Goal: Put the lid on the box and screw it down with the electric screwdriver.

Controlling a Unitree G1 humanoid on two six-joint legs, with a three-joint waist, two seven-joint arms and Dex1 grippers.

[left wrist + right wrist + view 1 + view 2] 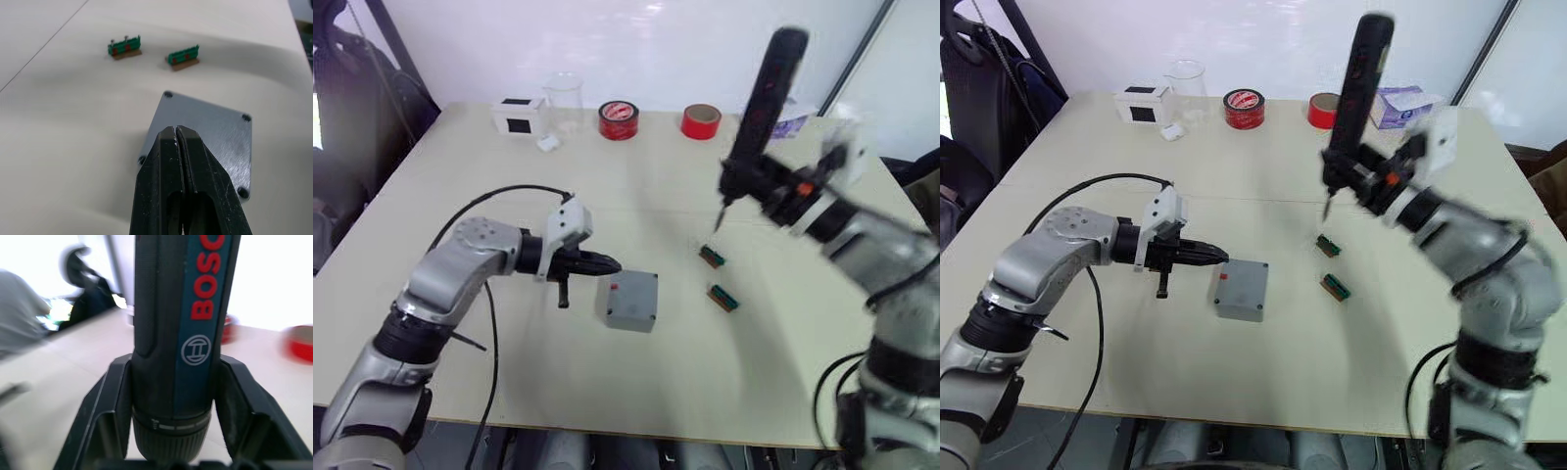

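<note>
The grey box [628,305] with a small red mark stands near the table's middle. The lid [205,132] lies flat on top of it, holes at its corners. My left gripper [607,264] is shut and empty, its tip just left of the box and slightly above the lid's edge. My right gripper [773,191] is shut on the electric screwdriver [764,98], a black tool with red lettering [181,333]. It is held nearly upright to the right of the box, its thin bit pointing down above the table near a green piece [711,257].
A second green-brown piece [722,298] lies right of the box. Along the far edge stand a white box with black label [520,115], a clear beaker [564,98], two red tape rolls [619,120] [701,121] and a purple tissue box [1400,103].
</note>
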